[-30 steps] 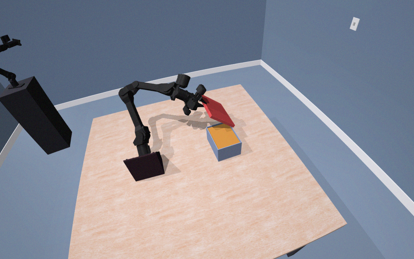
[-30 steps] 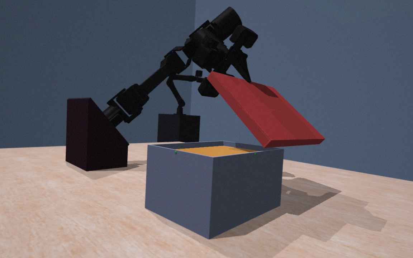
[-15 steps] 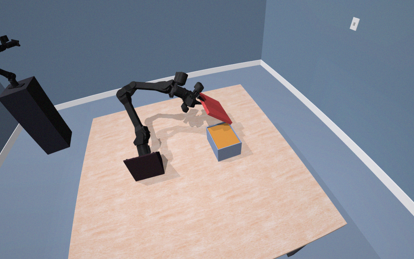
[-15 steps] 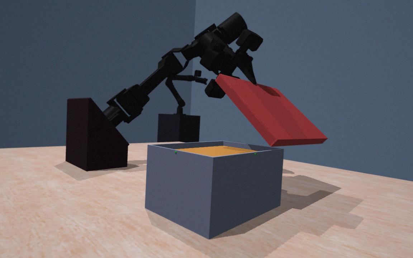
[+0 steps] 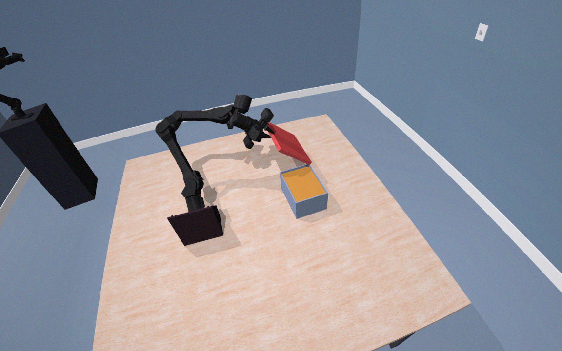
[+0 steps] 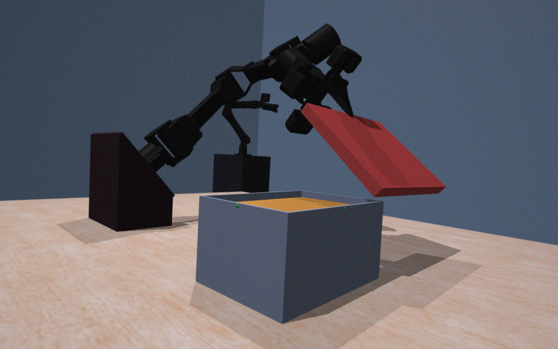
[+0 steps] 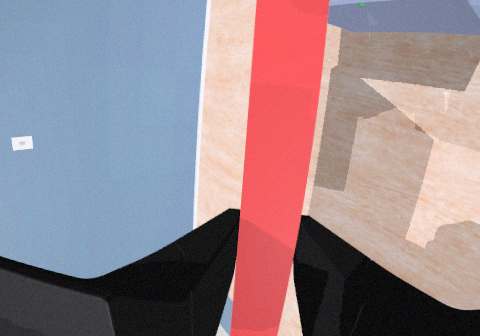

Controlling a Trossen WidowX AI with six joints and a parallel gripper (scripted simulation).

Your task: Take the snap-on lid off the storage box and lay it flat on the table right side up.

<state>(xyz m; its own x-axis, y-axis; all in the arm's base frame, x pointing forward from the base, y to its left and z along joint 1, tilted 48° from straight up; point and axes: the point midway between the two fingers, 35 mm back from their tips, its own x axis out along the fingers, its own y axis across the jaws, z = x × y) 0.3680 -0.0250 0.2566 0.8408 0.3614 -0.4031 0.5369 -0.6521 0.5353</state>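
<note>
The red lid [image 5: 289, 144] [image 6: 372, 151] [image 7: 282, 101] is in the air, steeply tilted, its upper edge at my fingers and its low edge towards the right in the exterior view. My gripper [image 5: 270, 131] [image 7: 267, 224] is shut on the lid, one black finger on each face. The blue-grey storage box [image 5: 311, 204] [image 6: 241, 247] [image 7: 400, 18] stands upright and open on the table [image 5: 248, 279] [image 6: 55, 294], with an orange surface inside. The lid hangs beyond the box's far end, its low edge a little above rim height. One finger is hidden behind the lid in the exterior view.
My arm's dark wedge-shaped base [image 5: 197, 224] [image 6: 129, 186] stands on the table to the left of the box. A second arm stands on a tall dark pedestal [image 5: 47, 157] [image 6: 241, 173] off the table. The table's far edge lies behind the lid.
</note>
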